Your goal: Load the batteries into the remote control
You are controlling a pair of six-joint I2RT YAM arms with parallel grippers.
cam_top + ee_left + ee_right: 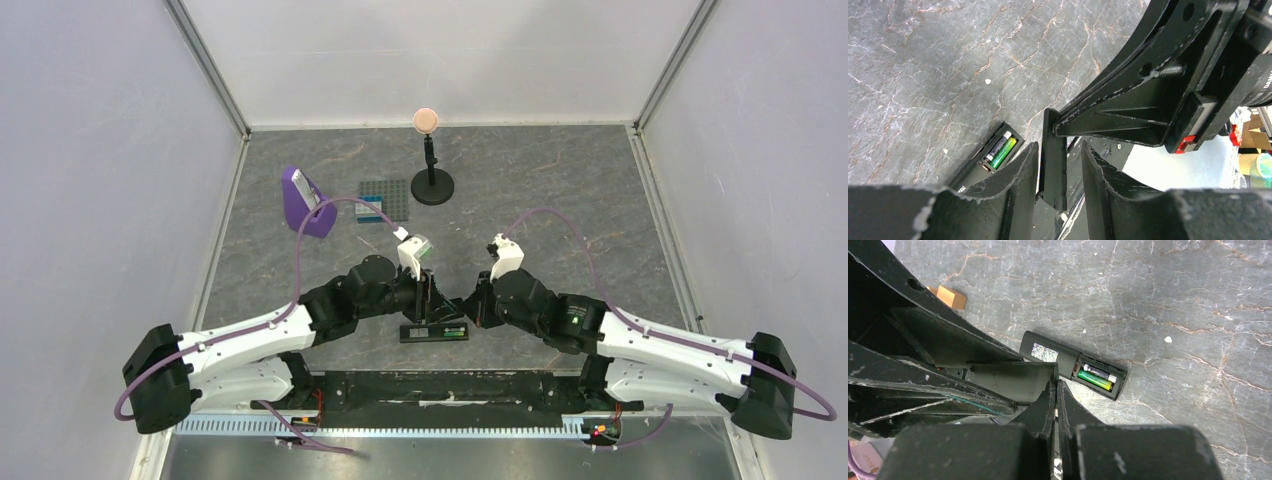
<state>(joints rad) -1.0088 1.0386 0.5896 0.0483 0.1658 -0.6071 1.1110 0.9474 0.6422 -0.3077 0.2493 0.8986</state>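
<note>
Lying beside right claw (1056,390), loaded remote control (1068,362)

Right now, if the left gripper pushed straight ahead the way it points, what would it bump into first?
Most likely the right gripper, which crosses just ahead, pinching the thin black flat panel that stands inside the left gripper. Depth is unclear.

Left arm (240,340) and right arm (660,345): white links, black joint housings. One purple cable (298,260) per arm. Left gripper (1059,145): black curved fingers (1018,185), edges chipped grey.
</note>
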